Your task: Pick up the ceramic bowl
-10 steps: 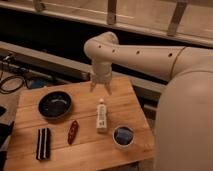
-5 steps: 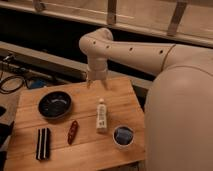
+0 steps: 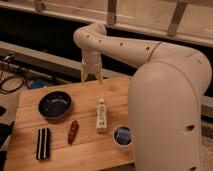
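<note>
The ceramic bowl [image 3: 55, 104] is wide, dark and round with a bluish inside. It sits upright on the left part of the wooden table [image 3: 85, 150]. My gripper [image 3: 91, 76] hangs from the white arm over the table's far edge, to the right of and behind the bowl. It is apart from the bowl and holds nothing that I can see.
A white tube [image 3: 101, 115] lies at the table's middle. A small white cup with a blue inside [image 3: 122, 136] stands at the front right. A red-brown oblong thing [image 3: 73, 131] and a black-and-white striped thing [image 3: 43, 143] lie at the front left. Cables [image 3: 12, 82] lie left of the table.
The arm has swung left along the table's far edge, bringing my gripper nearer the bowl's side. The things on the table have not moved.
</note>
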### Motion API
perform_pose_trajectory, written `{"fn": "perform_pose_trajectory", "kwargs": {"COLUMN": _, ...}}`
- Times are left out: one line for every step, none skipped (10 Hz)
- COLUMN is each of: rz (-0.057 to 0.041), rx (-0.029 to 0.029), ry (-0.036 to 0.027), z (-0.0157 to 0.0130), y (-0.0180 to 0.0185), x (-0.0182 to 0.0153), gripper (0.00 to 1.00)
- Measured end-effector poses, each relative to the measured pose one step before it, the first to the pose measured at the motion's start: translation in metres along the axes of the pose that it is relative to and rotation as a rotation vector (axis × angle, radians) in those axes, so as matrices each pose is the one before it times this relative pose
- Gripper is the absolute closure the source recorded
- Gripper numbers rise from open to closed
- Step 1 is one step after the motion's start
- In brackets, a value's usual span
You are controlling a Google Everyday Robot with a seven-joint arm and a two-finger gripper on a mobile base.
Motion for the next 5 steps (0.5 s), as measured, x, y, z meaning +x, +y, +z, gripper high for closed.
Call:
{"fn": "perform_pose_trajectory", "kwargs": {"rz": -0.00436, "rx": -0.02049, "ry": -0.01816, "z": -0.00029, "y": -0.00062, "x": -0.00161, "gripper": 0.35}}
{"fn": "perform_pose_trajectory", "kwargs": {"rz": -0.00830, "rx": -0.01903, "ry": -0.02477, "z": 0.00074, "y": 0.00162, "x": -0.00439, "gripper": 0.35}}
{"fn": "perform_pose_trajectory", "kwargs": {"rz": -0.01248, "rx": -0.03041, "ry": -0.02002, "z": 0.00200, "y": 0.01056, "x": -0.00271, "gripper": 0.35}}
{"fn": "perform_pose_trajectory", "kwargs": {"rz": -0.01677, "rx": -0.03516, "ry": -0.02970, "z": 0.00425, "y": 0.01553, "x": -0.00523, "gripper": 0.35}}
{"fn": "perform_pose_trajectory", "kwargs": {"rz": -0.00944, "rx": -0.02780, "ry": -0.02282, "z": 0.00468, "y": 0.01208, "x": -0.00561, "gripper": 0.35}}
